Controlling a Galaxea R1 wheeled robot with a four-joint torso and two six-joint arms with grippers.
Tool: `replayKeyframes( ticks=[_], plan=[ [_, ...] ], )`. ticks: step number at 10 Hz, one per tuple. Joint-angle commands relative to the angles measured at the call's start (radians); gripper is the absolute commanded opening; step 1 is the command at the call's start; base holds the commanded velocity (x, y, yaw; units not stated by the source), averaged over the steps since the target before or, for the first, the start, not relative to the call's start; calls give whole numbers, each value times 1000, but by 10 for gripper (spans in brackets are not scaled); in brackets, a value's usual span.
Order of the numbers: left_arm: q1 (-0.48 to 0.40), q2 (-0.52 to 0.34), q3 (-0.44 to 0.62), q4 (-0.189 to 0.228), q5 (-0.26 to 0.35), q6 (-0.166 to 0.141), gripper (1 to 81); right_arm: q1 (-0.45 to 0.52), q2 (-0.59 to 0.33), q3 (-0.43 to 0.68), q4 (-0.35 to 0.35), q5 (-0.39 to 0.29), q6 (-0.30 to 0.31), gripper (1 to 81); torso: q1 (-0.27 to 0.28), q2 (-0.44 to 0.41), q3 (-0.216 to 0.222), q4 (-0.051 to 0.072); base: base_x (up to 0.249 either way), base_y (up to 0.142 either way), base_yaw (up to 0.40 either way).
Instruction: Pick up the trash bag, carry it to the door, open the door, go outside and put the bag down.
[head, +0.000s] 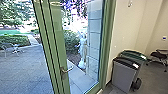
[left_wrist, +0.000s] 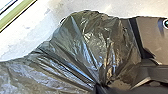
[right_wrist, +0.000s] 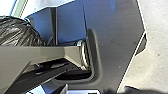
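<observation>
In the head view, a tall grey bin with a black-rimmed top (head: 125, 75) stands by the cream wall (head: 127, 27), and a grey bin with a green-rimmed top (head: 132, 54) is just behind it; what they contain is hidden. Left of them is a green-framed glass door (head: 58, 47) with a metal lever handle (head: 67, 70). Grey paving (head: 23, 68) spreads wide beyond, up to a clipped green hedge (head: 15, 40); whether clear air or glass lies between, I cannot tell. A white statue (head: 82, 51) stands outside, behind the pane.

In the left wrist view, the shiny black plastic trash bag (left_wrist: 82, 45) is pinched in the left gripper (left_wrist: 98, 87), its folds fanning out from the gathered part. The gathered part points to the gripper and the fuller part swells away from it; the bag's full long axis is hard to judge. The plastic is too dark to show its contents. Pale floor (left_wrist: 27, 35) lies between it and a green frame edge.

In the right wrist view, the bag's creased side is near the robot's dark base (right_wrist: 115, 32), with pale floor along the base's far edge. Whether the right gripper is open or closed, I cannot tell.
</observation>
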Motion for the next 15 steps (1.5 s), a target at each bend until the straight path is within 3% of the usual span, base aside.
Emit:
replayKeyframes(
  ticks=[1, 15],
  plan=[
    [-47, -2, -3, -1, 60, 1, 10, 35, 8, 7, -7, -52, 1, 811, 0, 0, 0, 0, 150, 0, 0],
    [-45, 0, -3, 2, 62, 1, 10, 38, 9, 7, -10, -54, 1, 811, 0, 0, 0, 0, 128, 0, 0]
  ],
)
